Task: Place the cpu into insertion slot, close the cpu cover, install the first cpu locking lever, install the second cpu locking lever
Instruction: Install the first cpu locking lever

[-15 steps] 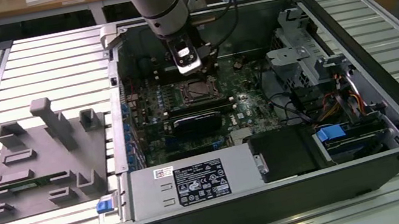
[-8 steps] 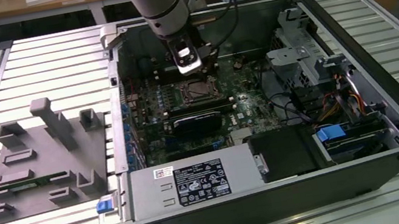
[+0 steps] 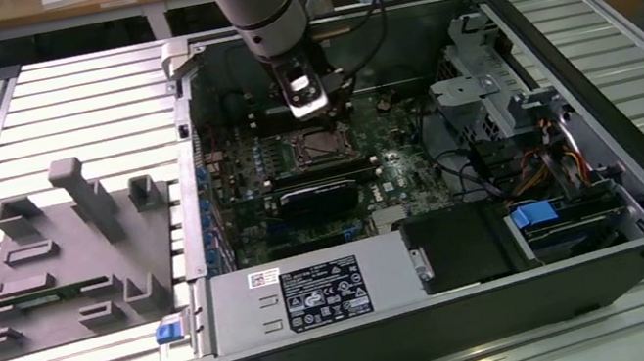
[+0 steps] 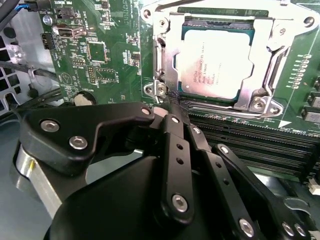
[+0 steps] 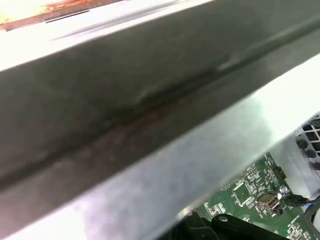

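The cpu [image 4: 212,62], silvery-grey on top, lies in the insertion slot [image 3: 313,147] on the green motherboard. The silver cpu cover [image 4: 272,55] lies flat over it, framing the chip through its window. In the second wrist view my gripper [image 4: 170,105] is shut, its black fingers [image 4: 175,145] meeting at the socket's corner beside a thin locking lever [image 4: 161,62]. Nothing sits between the tips. In the exterior view the gripper [image 3: 331,117] hangs just above the socket's far edge, inside the open computer case [image 3: 639,174].
Long black memory slots [image 4: 240,135] run beside the socket. A black block [image 3: 315,200], the power supply [image 3: 303,295] and a drive cage [image 3: 565,207] crowd the case. A grey fixture plate [image 3: 70,255] lies to the exterior view's left. The case's grey wall [image 5: 150,110] is close.
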Available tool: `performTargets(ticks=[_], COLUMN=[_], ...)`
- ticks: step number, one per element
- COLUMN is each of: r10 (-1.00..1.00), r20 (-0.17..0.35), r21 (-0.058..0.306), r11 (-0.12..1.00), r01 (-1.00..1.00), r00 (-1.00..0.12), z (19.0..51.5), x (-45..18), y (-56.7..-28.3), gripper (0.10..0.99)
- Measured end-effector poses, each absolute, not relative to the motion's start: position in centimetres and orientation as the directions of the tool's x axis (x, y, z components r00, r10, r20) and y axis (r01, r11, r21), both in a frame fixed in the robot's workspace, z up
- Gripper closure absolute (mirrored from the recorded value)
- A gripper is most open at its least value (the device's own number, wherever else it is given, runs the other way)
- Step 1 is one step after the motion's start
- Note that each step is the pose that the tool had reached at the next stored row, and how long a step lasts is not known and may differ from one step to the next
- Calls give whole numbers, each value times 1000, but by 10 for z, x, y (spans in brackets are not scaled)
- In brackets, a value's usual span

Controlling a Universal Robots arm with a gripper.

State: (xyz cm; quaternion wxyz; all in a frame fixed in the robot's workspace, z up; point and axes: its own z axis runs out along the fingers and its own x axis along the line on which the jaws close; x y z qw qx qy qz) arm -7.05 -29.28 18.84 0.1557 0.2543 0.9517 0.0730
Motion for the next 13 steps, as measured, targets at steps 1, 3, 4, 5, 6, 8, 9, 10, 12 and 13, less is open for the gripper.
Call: performTargets(ticks=[1,3,4,5,6,8,9,10,12,13], r10=[507,507,507,507,506,505,503,502,499,499], r20=[-259,-259,-259,-258,-257,-257,-257,-257,-257,-257], r21=[218,218,219,220,221,222,221,221,221,221], r11=[860,860,860,860,860,861,862,863,864,864], r01=[461,461,461,461,460,458,457,455,453,453], r00=[-822,-822,-822,-823,-823,-824,-825,-826,-827,-827], z=[188,188,188,189,189,188,188,188,188,188], x=[-70,-70,-70,-70,-70,-70,-70,-70,-70,-70], y=[-293,-293,-293,-293,-293,-293,-293,-293,-293,-293], gripper=[984,984,984,984,984,984,984,984,984,984])
